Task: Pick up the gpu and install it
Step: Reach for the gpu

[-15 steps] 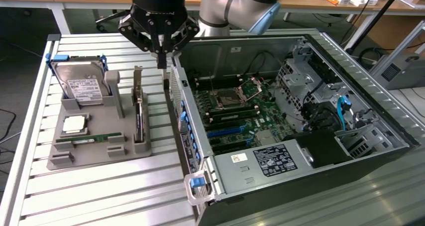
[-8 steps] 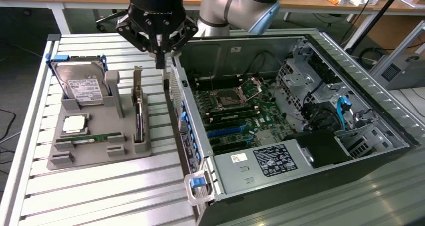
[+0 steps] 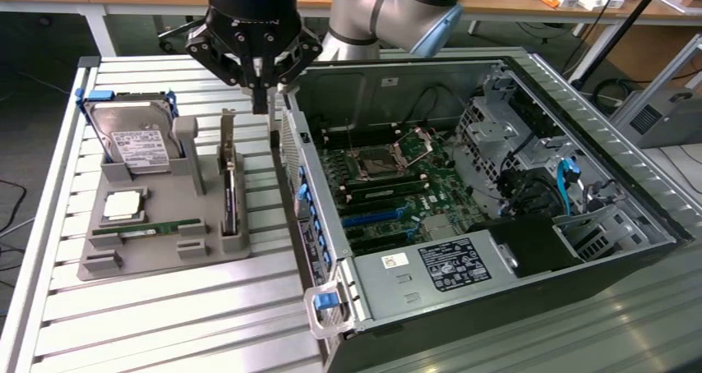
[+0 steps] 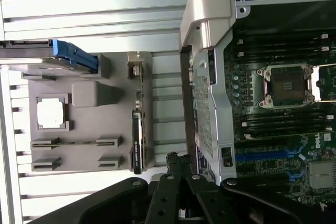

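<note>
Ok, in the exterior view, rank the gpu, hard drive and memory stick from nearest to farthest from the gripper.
1. gpu, on edge in the tray, on the side nearest the shut gripper.
2. hard drive, propped at the tray's far end, exterior view's left.
3. memory stick, standing on its long edge at the tray's near end.

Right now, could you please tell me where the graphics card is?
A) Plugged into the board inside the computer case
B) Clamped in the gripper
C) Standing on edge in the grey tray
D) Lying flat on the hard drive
C: the graphics card stands on edge in a slot of the grey tray, while the shut gripper hangs empty above, beside the card's far end.
</note>
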Action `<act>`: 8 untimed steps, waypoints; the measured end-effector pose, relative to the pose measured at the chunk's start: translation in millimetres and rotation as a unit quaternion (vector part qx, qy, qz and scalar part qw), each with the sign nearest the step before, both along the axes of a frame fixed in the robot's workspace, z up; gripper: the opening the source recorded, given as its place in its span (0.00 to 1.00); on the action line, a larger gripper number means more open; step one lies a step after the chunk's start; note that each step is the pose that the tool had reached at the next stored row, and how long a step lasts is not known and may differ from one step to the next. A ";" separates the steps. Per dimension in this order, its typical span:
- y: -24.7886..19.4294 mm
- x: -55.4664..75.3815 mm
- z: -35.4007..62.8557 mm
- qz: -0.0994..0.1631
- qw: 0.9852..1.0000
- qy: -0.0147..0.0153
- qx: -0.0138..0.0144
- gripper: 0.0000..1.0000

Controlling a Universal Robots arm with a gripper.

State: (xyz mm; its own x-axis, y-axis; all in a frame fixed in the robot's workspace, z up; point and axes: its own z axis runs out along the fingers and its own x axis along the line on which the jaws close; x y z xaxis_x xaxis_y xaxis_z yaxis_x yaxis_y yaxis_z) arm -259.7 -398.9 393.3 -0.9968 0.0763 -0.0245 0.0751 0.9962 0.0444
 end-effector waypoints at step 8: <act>0.0 -3.7 0.0 0.000 1.000 0.000 0.000 0.11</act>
State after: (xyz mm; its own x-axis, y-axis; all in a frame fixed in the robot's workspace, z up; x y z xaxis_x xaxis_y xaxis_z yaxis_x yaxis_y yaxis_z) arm -263.5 -398.9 393.3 -0.9968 0.0762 -0.0244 0.0751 0.9962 0.0443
